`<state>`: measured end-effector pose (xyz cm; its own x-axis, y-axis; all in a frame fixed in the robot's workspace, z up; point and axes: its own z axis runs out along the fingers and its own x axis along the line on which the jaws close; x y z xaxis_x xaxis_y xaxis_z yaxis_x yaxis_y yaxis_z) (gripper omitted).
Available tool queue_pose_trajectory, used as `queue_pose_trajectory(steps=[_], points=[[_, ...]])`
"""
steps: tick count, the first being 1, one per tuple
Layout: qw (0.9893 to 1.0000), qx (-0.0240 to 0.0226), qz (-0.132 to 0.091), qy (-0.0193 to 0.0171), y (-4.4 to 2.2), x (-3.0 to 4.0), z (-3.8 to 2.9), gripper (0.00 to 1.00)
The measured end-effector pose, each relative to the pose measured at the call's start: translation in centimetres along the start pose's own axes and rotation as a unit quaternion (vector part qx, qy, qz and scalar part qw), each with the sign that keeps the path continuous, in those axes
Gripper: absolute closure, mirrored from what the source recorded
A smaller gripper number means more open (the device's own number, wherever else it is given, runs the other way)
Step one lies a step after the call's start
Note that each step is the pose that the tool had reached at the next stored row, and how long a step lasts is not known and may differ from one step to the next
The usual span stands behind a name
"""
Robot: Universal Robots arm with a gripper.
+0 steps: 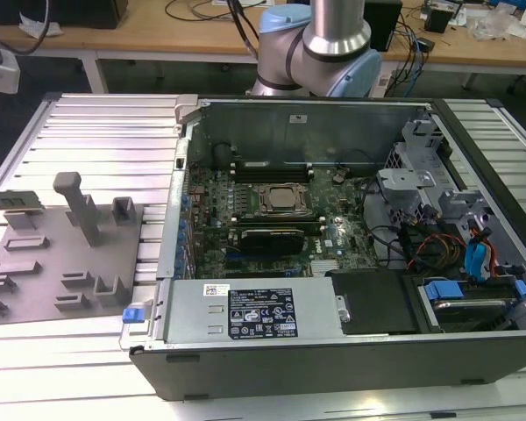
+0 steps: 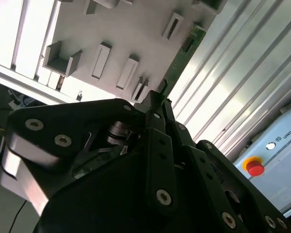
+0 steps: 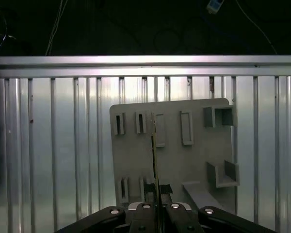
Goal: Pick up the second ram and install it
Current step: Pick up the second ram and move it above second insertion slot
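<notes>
The second ram (image 2: pixel 182 58) is a thin green stick, and my gripper (image 2: pixel 157 104) is shut on its near end. In the first wrist view the ram (image 3: pixel 154 145) shows edge-on, rising from my gripper (image 3: pixel 155 208) and held above the grey holder plate (image 3: pixel 194 160). Several slotted blocks stand on that plate (image 2: pixel 126 34). In the exterior view the holder plate (image 1: pixel 35 281) lies at the left, beside the open computer case (image 1: pixel 333 351). Inside the case, long black slots (image 1: pixel 267 165) run next to the CPU socket (image 1: pixel 279 199).
The ribbed metal table (image 1: pixel 105 132) carries both plate and case. A tall grey post (image 1: pixel 79 206) stands on the plate. In the case are a power supply (image 1: pixel 254 316), a drive cage (image 1: pixel 421 189) and loose cables (image 1: pixel 438 250). A box with a red button (image 2: pixel 254 167) is nearby.
</notes>
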<state>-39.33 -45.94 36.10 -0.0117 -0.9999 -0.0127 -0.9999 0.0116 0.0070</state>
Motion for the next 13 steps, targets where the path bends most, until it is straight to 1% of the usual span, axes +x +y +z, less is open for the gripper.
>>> queue_pose_trajectory(steps=[3, 5, 7, 8, 10, 11, 13], points=[[1.0000, 0.0000, 0.000, 0.0000, 0.01, -0.10, -0.83, 0.86], [1.0000, 0.0000, 0.000, 0.0000, 0.01, -0.28, -1.80, 0.86], [1.0000, 0.0000, 0.000, 0.0000, 0.02, -0.39, -2.59, 0.86], [1.0000, 0.0000, 0.000, 0.0000, 0.02, -0.47, -3.15, 0.86], [1.0000, 0.0000, 0.000, 0.0000, 0.03, -0.56, -3.62, 0.86], [1.0000, 0.0000, 0.000, 0.0000, 0.03, -0.67, -4.10, 0.86], [1.0000, 0.0000, 0.000, -0.0002, 0.03, -0.80, -4.47, 0.86]])
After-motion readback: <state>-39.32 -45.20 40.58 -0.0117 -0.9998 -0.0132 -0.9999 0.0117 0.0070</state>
